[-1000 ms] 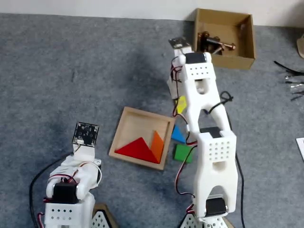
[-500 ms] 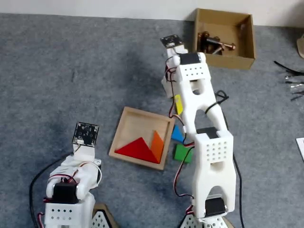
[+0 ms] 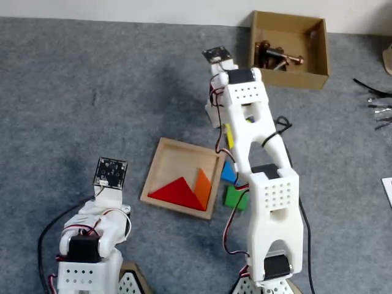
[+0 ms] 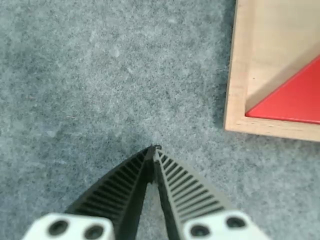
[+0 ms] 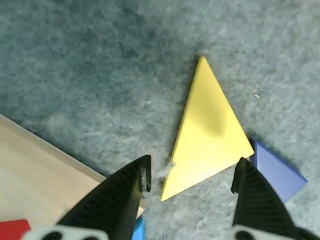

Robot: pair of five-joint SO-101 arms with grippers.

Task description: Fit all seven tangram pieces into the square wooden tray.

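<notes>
Yellow is the colour of the piece I watch now: the yellow triangle [image 5: 207,130] lies flat on the grey carpet [image 3: 92,92], just outside one corner of the tray [image 5: 45,170], on the side of the tray that faces the cardboard box [image 3: 288,49]. The right claw [image 5: 192,175] hangs over the wide end of this triangle. Its two black jaws stand well apart, released, one on each side of the wide end, with nothing grasped between them. The pointed end of the triangle looks away from the claw. I cannot tell if the jaw tips touch the piece or the carpet.

A violet-blue piece [image 5: 277,172] lies just beside one corner of the yellow triangle, farther from the tray.

Inside the tray [image 3: 177,160] I see two pieces: the red triangle [image 3: 177,191] and the orange parallelogram [image 3: 203,184], touching each other along one edge, in the half of the tray that is nearer to the arm bases. The other half of the tray shows bare wood. Outside the tray, just beside its wall on the right arm's side, lie the blue piece [image 3: 229,173] and the green square [image 3: 234,197], both partly covered by that arm.

The left claw [image 4: 154,150] is clenched, the tips pressed together with nothing between them, over bare carpet near the outer wall of the tray [image 4: 235,75], at the corner where the red triangle [image 4: 295,100] sits.
</notes>
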